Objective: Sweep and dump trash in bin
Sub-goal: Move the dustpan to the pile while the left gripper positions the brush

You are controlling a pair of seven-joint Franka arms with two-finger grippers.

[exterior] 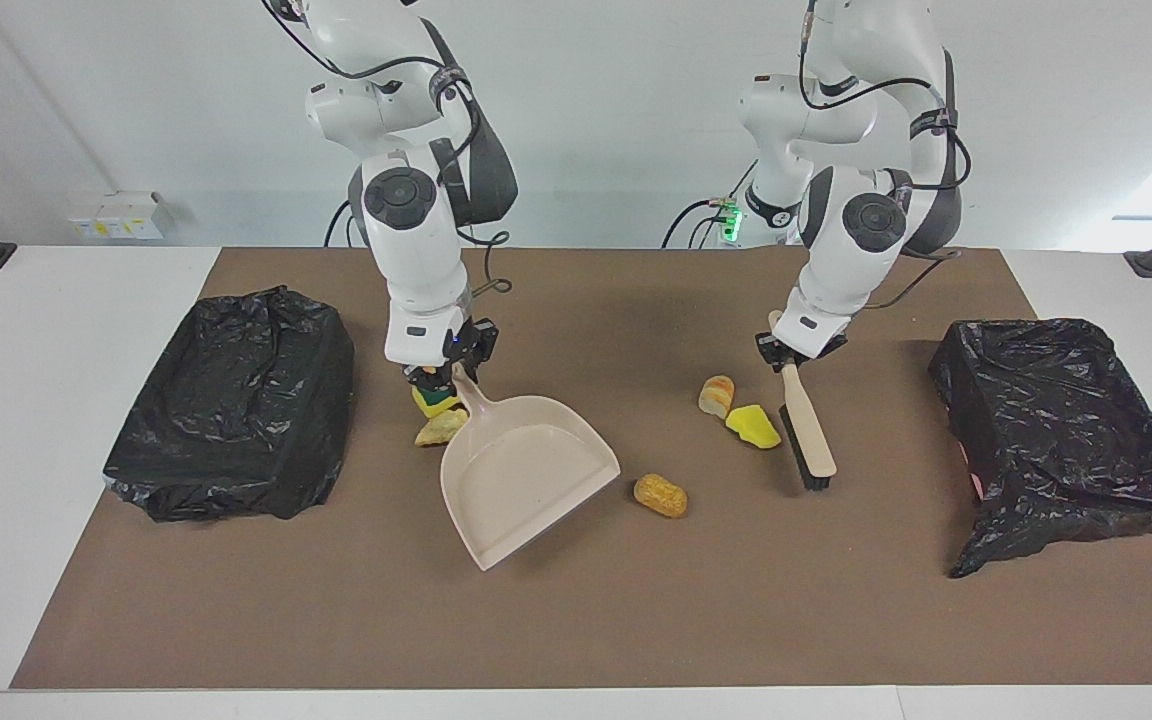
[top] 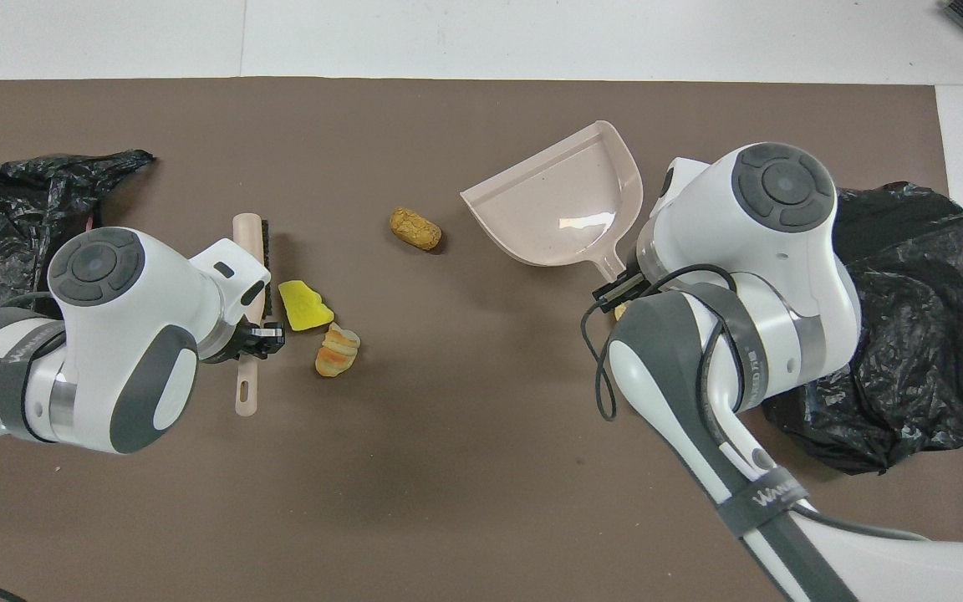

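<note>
The beige plastic dustpan [exterior: 521, 480] is held by the right gripper [exterior: 444, 372] at centre frame, and the beige wooden brush [exterior: 804, 425] by the left gripper [exterior: 786, 352].

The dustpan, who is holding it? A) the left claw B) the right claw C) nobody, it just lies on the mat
B: the right claw is shut on the handle of the dustpan, while the left claw is shut on the brush.
</note>
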